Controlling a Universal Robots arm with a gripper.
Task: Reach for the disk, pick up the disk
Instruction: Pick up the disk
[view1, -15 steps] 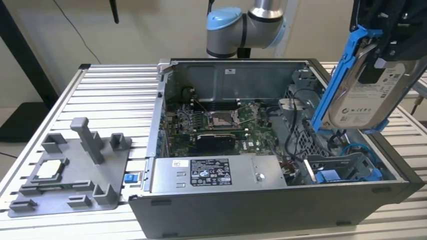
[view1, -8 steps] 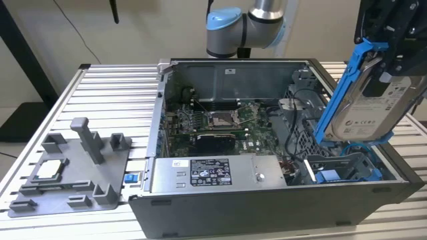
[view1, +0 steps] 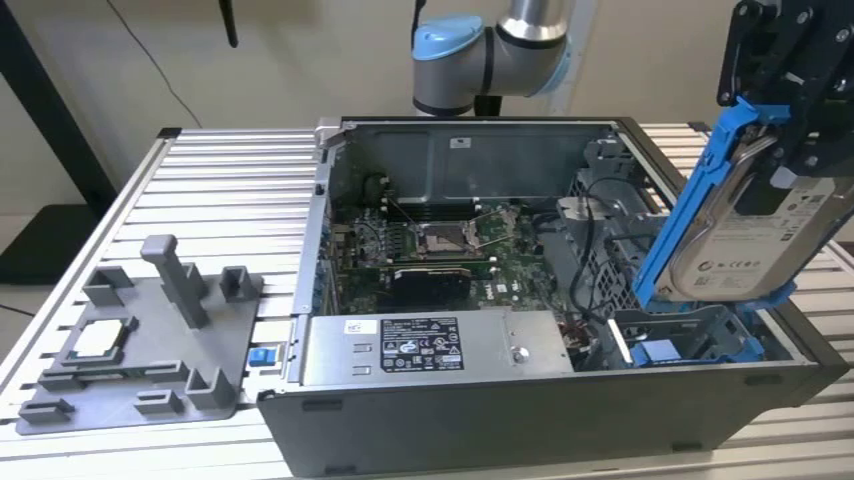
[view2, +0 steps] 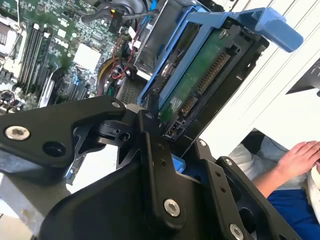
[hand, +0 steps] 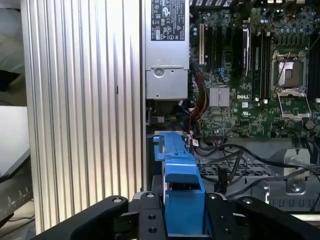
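The disk (view1: 754, 235) is a silver hard drive with a white label in a blue bracket (view1: 687, 205). It hangs tilted on edge above the right end of the open computer case (view1: 534, 410), at the exterior view's right. My gripper (view1: 787, 150) comes down from above and is shut on its upper end. In the second wrist view the disk (view2: 200, 80) shows its green circuit board, with my gripper (view2: 172, 150) clamped on its near end. The first wrist view shows the blue bracket (hand: 181, 175) between the black fingers (hand: 150, 215).
Inside the case lie the motherboard (view1: 441, 240), cables and a silver box with a sticker (view1: 427, 345). A grey fixture (view1: 134, 350) holding a small chip sits on the slatted table (view1: 227, 190) at the exterior view's left. A person's hand (view2: 300, 155) is close by.
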